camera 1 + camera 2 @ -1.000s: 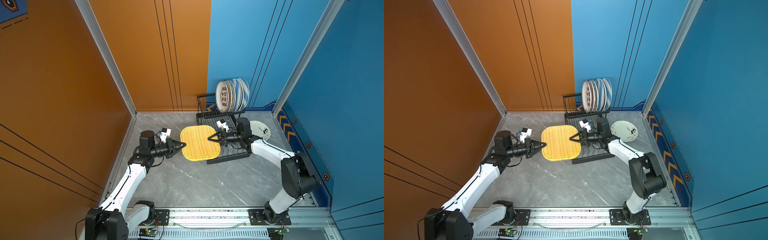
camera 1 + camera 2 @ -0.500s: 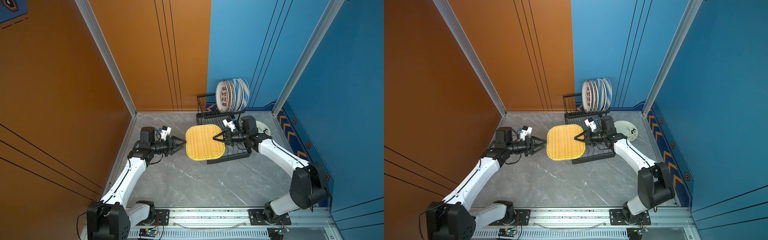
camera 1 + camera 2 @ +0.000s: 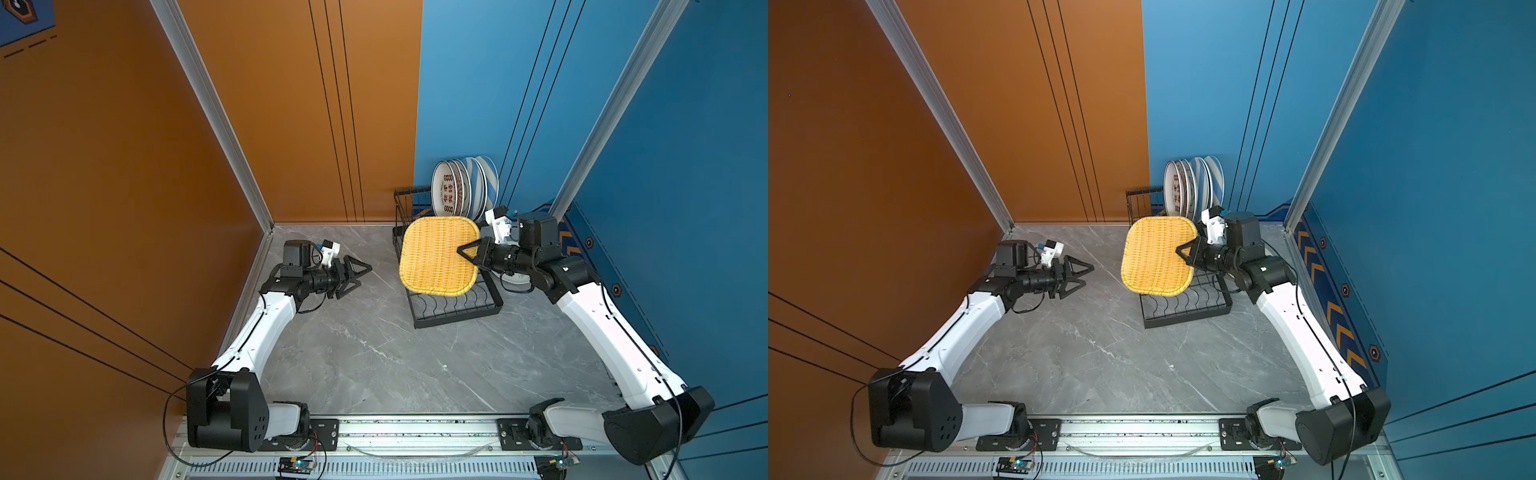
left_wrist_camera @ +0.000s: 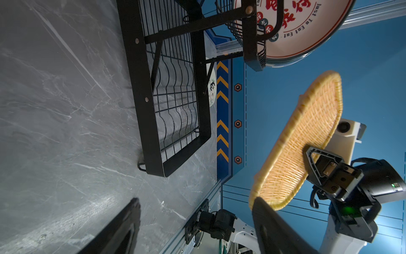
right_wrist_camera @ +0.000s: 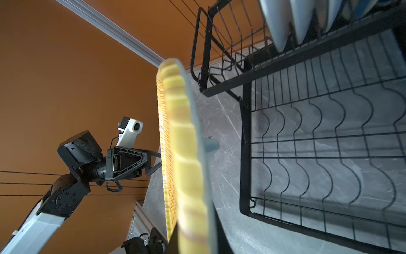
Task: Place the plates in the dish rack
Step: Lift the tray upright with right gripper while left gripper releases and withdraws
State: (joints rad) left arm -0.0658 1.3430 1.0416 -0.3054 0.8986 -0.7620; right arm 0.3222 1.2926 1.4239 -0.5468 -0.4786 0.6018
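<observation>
Right end effector (image 3: 462, 252) grips yellow plate (image 3: 434, 257).
Left end effector (image 3: 364, 274) released; racked plate (image 4: 307, 33): "Just To Eat Eat".

The woven plate (image 3: 438, 255), centre right in a top view, looks like yellow wicker, rough and ribbed (its rim has a slight sheen in the right wrist view). The dish rack (image 3: 456, 316) is thin black wire, matt painted metal. The round plates (image 3: 451, 193) seem glazed and glossy. The tabletop (image 3: 374, 353) is grey, marble-like, smooth, with soft reflections.
</observation>
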